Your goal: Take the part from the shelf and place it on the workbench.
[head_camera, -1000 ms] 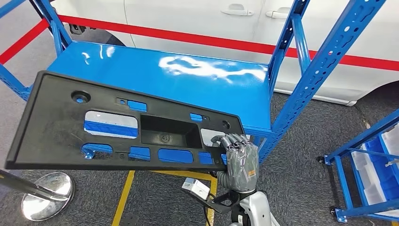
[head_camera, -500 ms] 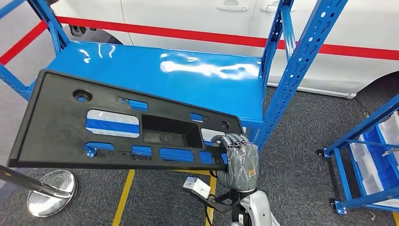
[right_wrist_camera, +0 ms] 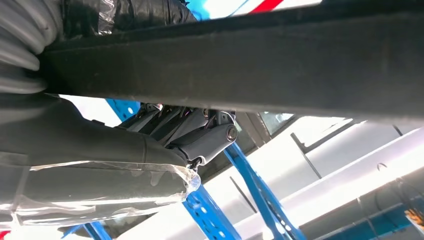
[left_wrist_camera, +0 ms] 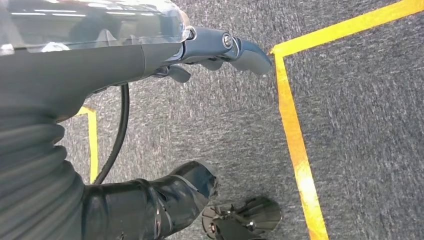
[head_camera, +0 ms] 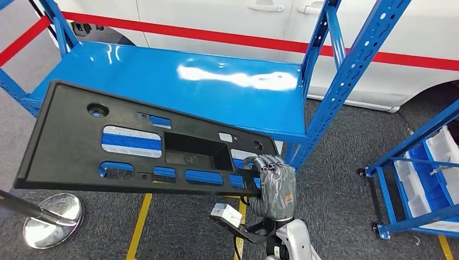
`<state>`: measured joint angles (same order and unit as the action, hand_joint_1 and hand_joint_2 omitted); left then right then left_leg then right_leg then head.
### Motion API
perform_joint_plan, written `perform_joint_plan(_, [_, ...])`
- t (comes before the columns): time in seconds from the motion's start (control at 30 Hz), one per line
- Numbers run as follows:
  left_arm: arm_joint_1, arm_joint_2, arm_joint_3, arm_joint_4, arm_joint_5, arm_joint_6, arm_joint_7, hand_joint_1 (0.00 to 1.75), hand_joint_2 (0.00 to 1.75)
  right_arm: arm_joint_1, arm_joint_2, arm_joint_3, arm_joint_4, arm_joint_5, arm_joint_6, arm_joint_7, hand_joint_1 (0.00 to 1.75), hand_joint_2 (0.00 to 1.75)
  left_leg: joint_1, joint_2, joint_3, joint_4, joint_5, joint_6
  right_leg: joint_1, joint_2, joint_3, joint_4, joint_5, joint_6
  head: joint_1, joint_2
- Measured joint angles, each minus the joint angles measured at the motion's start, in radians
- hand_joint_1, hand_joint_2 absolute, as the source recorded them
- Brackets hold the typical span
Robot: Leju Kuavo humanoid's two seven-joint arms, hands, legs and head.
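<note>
One right hand (head_camera: 275, 181) grips the black part (head_camera: 70, 146) above the bare blue shelf (head_camera: 227, 105); left hand's (left_wrist_camera: 220, 47) grip unclear.

- A white car (head_camera: 227, 16) with a red stripe spans the top of the frame.
- Grey carpet (head_camera: 335, 184) with yellow floor lines (head_camera: 138, 227) fills the bottom.
- A chrome stanchion base (head_camera: 51, 219) sits lower left.

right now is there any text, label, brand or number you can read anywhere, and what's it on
None: no legible word, number or brand in any view.
Black part held by the right hand: moulded marks only, no lettering readable.
White box below the part: too small to tell whether anything is printed on it.
White car with its red stripe: no visible writing.
Blue shelf: plain.
</note>
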<state>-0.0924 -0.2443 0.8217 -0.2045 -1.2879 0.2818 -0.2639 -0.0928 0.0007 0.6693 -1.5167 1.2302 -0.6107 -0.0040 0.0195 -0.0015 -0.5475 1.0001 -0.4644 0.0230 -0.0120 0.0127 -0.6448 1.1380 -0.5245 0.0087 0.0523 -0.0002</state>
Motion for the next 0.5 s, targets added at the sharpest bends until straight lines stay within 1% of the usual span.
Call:
perform_joint_plan(0.03, [0.000,0.000,0.000,0.000,0.000,0.000,0.000,0.00,1.75,0.001,0.000,-0.001,0.000,-0.001,0.000,0.000,1.75,1.75,-0.001,0.004,-0.002,0.000,0.001,0.003,-0.001,-0.001,-0.029,0.064,-0.034,0.002,0.001,0.000])
perform_joint_plan(0.07, [0.001,0.000,0.000,0.000,0.000,0.000,0.000,0.00,1.75,0.002,-0.001,-0.001,0.001,-0.002,0.000,0.000,1.75,1.75,-0.002,0.008,-0.004,0.001,0.001,0.004,-0.001,-0.002,-0.055,0.124,-0.058,0.004,0.000,0.000])
perform_joint_plan(0.1, [0.001,0.000,0.000,0.000,0.000,0.000,0.000,0.00,1.75,0.004,-0.002,-0.002,0.002,-0.003,0.000,-0.001,1.75,1.75,-0.003,0.013,-0.006,0.003,0.001,0.004,-0.001,-0.002,-0.070,0.159,-0.065,0.005,0.000,0.000])
perform_joint_plan(0.13, [0.001,0.000,0.000,0.000,0.000,0.000,0.000,0.00,1.75,0.005,-0.003,-0.003,0.003,-0.004,0.000,-0.001,1.75,1.75,-0.004,0.017,-0.007,0.005,0.000,0.004,-0.001,-0.004,-0.067,0.157,-0.052,0.004,0.000,0.000])
perform_joint_plan(0.17, [0.001,0.000,0.000,0.000,0.000,0.000,0.000,0.00,1.75,0.005,-0.003,-0.004,0.003,-0.004,0.000,-0.002,1.75,1.75,-0.004,0.020,-0.007,0.008,-0.002,0.003,-0.001,-0.007,-0.046,0.118,-0.023,0.002,0.000,0.000])
perform_joint_plan(0.2, [0.001,0.000,0.000,0.000,0.000,0.000,0.000,0.00,1.75,0.005,-0.004,-0.006,0.003,-0.005,0.000,-0.003,1.75,1.75,-0.004,0.024,-0.007,0.011,-0.004,0.002,0.000,-0.013,-0.013,0.052,0.012,-0.002,0.001,0.000])
perform_joint_plan(0.23, [0.000,0.000,0.000,0.000,0.000,0.001,0.000,0.00,1.75,0.005,-0.004,-0.007,0.003,-0.005,0.000,-0.004,1.75,1.75,-0.006,0.027,-0.007,0.014,-0.006,-0.001,0.004,-0.025,0.020,-0.012,0.036,-0.007,0.000,0.000])
perform_joint_plan(0.27, [0.000,0.000,0.000,0.000,0.000,0.001,0.000,0.00,1.75,0.004,-0.004,-0.009,0.003,-0.005,-0.001,-0.005,1.75,1.75,-0.008,0.030,-0.008,0.017,-0.009,-0.003,0.008,-0.034,0.043,-0.061,0.051,-0.012,0.000,0.000])
perform_joint_plan(0.3, [0.001,0.000,0.000,0.000,0.000,0.001,0.000,0.00,1.75,0.004,-0.004,-0.012,0.002,-0.005,-0.001,-0.006,1.75,1.75,-0.010,0.034,-0.009,0.019,-0.010,-0.007,0.012,-0.040,0.053,-0.088,0.055,-0.015,0.000,0.000])
perform_joint_plan(0.33, [0.001,0.000,0.000,0.000,0.000,0.002,0.000,0.00,1.75,0.005,-0.004,-0.014,0.002,-0.006,-0.001,-0.007,1.75,1.75,-0.012,0.038,-0.011,0.020,-0.010,-0.011,0.016,-0.040,0.053,-0.094,0.052,-0.018,0.000,0.000])
perform_joint_plan(0.37, [0.001,0.000,0.000,0.000,0.000,0.002,0.000,0.00,1.75,0.006,-0.004,-0.018,0.002,-0.007,-0.001,-0.008,1.75,1.75,-0.012,0.043,-0.011,0.020,-0.010,-0.015,0.015,-0.034,0.051,-0.098,0.055,-0.021,0.000,0.000])
perform_joint_plan(0.4, [0.000,0.000,0.001,0.000,0.000,0.003,0.000,0.00,1.75,0.007,-0.004,-0.021,0.001,-0.007,-0.002,-0.008,1.75,1.75,-0.011,0.045,-0.011,0.021,-0.013,-0.020,0.012,-0.030,0.051,-0.101,0.057,-0.025,0.000,0.000])
perform_joint_plan(0.43, [0.000,0.000,0.001,0.000,0.000,0.003,0.000,0.00,1.75,0.007,-0.004,-0.024,0.000,-0.008,-0.002,-0.009,1.75,1.75,-0.011,0.042,-0.014,0.029,-0.023,-0.026,0.009,-0.025,0.053,-0.106,0.061,-0.030,0.000,0.000])
perform_joint_plan(0.47, [0.000,0.000,0.001,0.000,0.000,0.004,0.000,0.00,1.75,0.007,-0.004,-0.027,0.000,-0.008,-0.002,-0.009,1.75,1.75,-0.009,0.035,-0.025,0.055,-0.042,-0.031,0.004,-0.021,0.054,-0.111,0.064,-0.035,-0.001,0.000])
perform_joint_plan(0.5, [0.000,0.000,0.001,0.000,0.000,0.004,0.000,0.00,1.75,0.006,-0.004,-0.028,-0.001,-0.008,-0.002,-0.009,1.75,1.75,-0.008,0.026,-0.045,0.100,-0.071,-0.036,0.002,-0.018,0.055,-0.113,0.066,-0.039,-0.001,0.000])
